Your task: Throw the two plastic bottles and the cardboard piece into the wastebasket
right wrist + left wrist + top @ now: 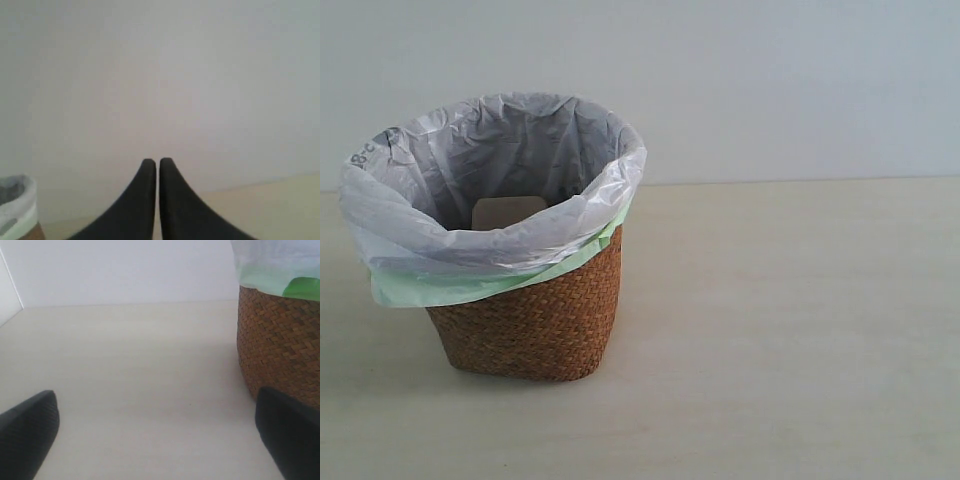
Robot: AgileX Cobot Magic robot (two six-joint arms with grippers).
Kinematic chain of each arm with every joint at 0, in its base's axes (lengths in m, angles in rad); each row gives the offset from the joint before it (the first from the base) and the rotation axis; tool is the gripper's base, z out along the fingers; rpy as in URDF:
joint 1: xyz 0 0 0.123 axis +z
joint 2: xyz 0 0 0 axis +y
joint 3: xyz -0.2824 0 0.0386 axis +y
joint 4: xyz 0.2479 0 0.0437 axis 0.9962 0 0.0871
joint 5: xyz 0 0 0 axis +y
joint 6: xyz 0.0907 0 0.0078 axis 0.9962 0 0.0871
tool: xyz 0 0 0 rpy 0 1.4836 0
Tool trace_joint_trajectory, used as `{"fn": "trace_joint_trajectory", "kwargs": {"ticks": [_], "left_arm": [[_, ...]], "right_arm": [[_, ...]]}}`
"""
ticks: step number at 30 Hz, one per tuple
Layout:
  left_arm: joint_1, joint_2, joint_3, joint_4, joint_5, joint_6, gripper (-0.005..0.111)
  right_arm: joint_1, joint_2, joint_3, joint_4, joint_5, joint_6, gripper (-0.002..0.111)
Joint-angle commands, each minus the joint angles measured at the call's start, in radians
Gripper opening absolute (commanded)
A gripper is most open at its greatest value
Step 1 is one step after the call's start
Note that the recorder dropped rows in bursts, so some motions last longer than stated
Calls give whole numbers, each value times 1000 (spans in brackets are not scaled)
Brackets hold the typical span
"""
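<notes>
The brown wicker wastebasket stands at the left of the exterior view, lined with a translucent white bag over a pale green one. A tan cardboard piece shows inside it, low against the near wall. Neither plastic bottle is visible in any view. My left gripper is open, its black fingers wide apart over bare table, and the basket stands just beside one finger. My right gripper is shut with nothing between its fingers, facing the wall. Neither gripper appears in the exterior view.
The pale wooden table stretches to the right of the basket and meets a plain grey-white wall behind. In the right wrist view the basket's bag rim shows at one corner.
</notes>
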Motion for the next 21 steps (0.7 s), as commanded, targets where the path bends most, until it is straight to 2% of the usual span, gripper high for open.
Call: {"fn": "trace_joint_trajectory", "kwargs": {"ticks": [1, 7, 21], "left_arm": [[-7, -3, -4, -2, -7, -9, 108], [-7, -3, -4, -2, -7, -9, 108], [-7, -3, -4, -2, -7, -9, 108]], "right_arm": [[4, -5, 142, 4, -131, 2, 0], [4, -5, 248, 4, -138, -88, 0], [4, -5, 248, 0, -84, -135, 0]]}}
